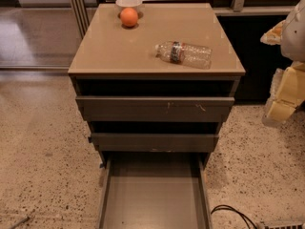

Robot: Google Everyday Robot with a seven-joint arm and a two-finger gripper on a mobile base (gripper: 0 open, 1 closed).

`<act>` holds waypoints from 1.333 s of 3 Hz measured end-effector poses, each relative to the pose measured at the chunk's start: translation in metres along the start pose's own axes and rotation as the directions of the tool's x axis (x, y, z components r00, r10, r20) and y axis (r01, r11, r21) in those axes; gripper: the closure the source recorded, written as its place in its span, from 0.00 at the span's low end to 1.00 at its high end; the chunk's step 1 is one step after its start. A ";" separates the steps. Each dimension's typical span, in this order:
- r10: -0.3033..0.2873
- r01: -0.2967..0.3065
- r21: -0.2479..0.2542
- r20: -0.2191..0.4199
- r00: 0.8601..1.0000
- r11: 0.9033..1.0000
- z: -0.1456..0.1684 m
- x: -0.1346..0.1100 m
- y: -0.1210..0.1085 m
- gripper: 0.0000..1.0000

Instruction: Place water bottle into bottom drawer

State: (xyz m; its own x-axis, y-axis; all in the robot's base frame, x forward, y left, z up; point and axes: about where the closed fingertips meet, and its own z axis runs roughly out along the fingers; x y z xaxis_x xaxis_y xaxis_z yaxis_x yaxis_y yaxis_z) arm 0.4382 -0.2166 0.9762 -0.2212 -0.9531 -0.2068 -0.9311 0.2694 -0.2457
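Note:
The water bottle [183, 54], clear crinkled plastic with a dark and red label band, lies on its side on the right part of the tan cabinet top [114, 46]. Its neck points left. The bottom drawer [155, 199] is pulled out toward me, and its flat grey floor is bare. My gripper [288, 87], white and pale yellow, hangs at the right edge of the view. It is to the right of the cabinet, apart from the bottle and higher than the cabinet top.
An orange [129, 17] and a white bowl [129, 2] sit at the back left of the cabinet top. The scratched top drawer front [155, 109] and the middle drawer front [155, 142] stand slightly out. A black cable [233, 213] lies on the speckled floor at the lower right.

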 end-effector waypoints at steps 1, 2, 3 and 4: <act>-0.006 0.006 0.004 0.003 1.000 1.000 0.000 -0.001 0.000 0.00; -0.072 0.072 -0.005 0.052 0.996 0.997 0.018 -0.028 -0.014 0.00; -0.161 0.163 -0.006 0.127 0.979 0.987 0.043 -0.073 -0.042 0.00; -0.235 0.236 0.006 0.130 0.963 0.972 0.066 -0.111 -0.063 0.00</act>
State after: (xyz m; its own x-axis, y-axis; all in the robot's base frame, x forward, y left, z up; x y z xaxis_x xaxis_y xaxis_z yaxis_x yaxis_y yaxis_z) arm 0.5400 -0.1187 0.9523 0.0431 -0.9634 -0.2645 -0.9554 0.0376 -0.2928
